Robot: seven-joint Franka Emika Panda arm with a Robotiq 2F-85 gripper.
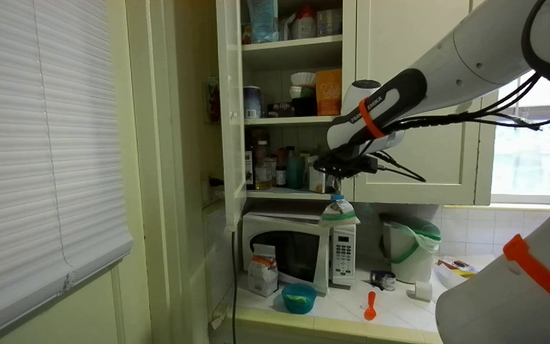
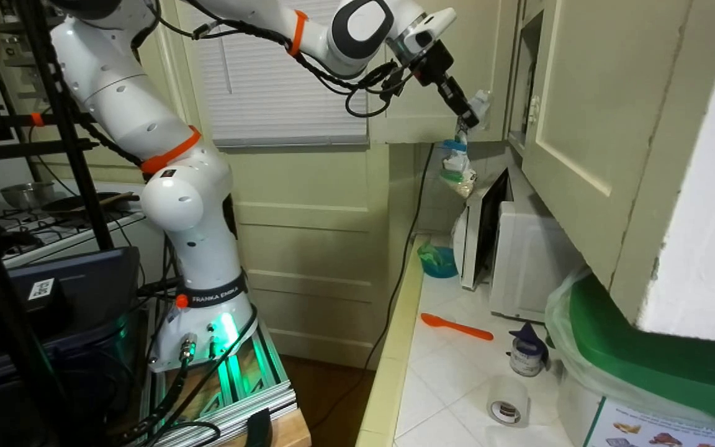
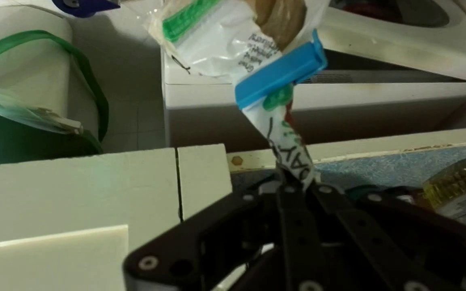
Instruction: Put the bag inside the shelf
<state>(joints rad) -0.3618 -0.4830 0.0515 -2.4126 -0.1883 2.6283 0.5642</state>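
The bag (image 1: 339,213) is a small whitish packet with a blue clip and a green stripe. It hangs in the air below my gripper (image 1: 336,180), in front of the microwave's top. It also hangs from the gripper (image 2: 469,118) in an exterior view (image 2: 457,164). In the wrist view the gripper (image 3: 299,188) is shut on the bag's twisted top end, and the bag (image 3: 221,44) extends beyond the blue clip. The shelf (image 1: 291,194) is a cream cupboard with its door open. Its lowest board, lined in blue, lies just beyond the fingers in the wrist view (image 3: 362,169).
Bottles and jars (image 1: 280,167) crowd the lowest board; an orange bag (image 1: 328,92) stands above. The open door (image 1: 233,119) bounds the cupboard's left. The microwave (image 1: 343,255) stands below. A green-lidded tub (image 1: 406,253), blue bowl (image 1: 299,298) and orange spoon (image 1: 370,306) sit on the counter.
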